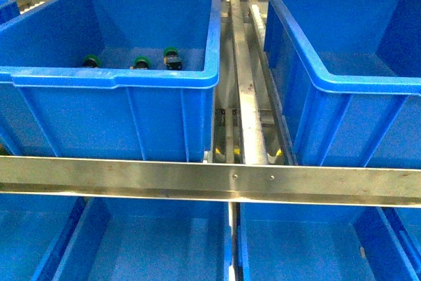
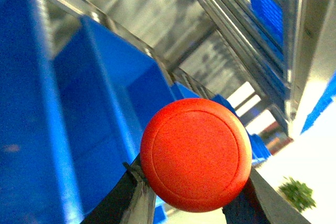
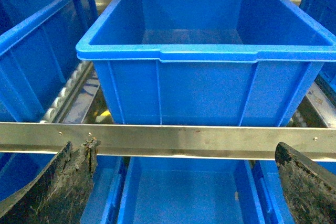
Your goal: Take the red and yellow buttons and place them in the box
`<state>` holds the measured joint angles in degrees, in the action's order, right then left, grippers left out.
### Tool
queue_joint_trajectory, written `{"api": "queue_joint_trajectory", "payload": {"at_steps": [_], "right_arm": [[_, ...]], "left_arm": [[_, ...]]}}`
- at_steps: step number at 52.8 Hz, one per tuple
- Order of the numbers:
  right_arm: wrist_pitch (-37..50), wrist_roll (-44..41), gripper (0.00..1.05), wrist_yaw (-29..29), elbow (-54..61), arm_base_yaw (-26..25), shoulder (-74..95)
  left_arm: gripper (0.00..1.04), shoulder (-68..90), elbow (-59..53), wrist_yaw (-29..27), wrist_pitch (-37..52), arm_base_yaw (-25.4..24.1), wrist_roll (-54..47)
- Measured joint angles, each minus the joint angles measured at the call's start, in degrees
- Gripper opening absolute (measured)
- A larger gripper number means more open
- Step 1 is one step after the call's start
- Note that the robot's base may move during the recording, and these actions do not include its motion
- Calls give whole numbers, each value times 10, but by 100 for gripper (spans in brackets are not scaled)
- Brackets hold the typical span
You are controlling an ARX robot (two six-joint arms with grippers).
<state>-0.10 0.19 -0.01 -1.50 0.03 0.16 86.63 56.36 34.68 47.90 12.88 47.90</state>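
In the left wrist view my left gripper (image 2: 195,182) is shut on a red button (image 2: 195,153); its round red cap fills the space between the fingers, and its body is hidden. Blue box walls (image 2: 105,103) lie behind it. In the right wrist view my right gripper (image 3: 181,182) is open and empty, facing an empty blue box (image 3: 210,51) on the upper shelf. Neither gripper shows in the front view. No yellow button is in view.
The front view shows a blue box (image 1: 151,77) at upper left holding three green-capped switches (image 1: 141,62), and a blue box (image 1: 348,77) at upper right. A steel shelf rail (image 1: 210,179) crosses in front. More blue boxes (image 1: 151,241) sit on the lower shelf.
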Motion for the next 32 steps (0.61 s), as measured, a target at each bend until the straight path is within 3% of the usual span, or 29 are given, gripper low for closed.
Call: {"api": "queue_joint_trajectory", "payload": {"at_steps": [7,13,21,32], "right_arm": [[0,0,99,0,0,0,0],[0,0,99,0,0,0,0],[0,0,99,0,0,0,0],[0,0,99,0,0,0,0]], "left_arm": [[26,91,125,-12,-10,113,16],[26,138,163,-9,0,163,30],[26,181,169,-9,56,196,80],[26,217,160,-53,157,218,177]]}}
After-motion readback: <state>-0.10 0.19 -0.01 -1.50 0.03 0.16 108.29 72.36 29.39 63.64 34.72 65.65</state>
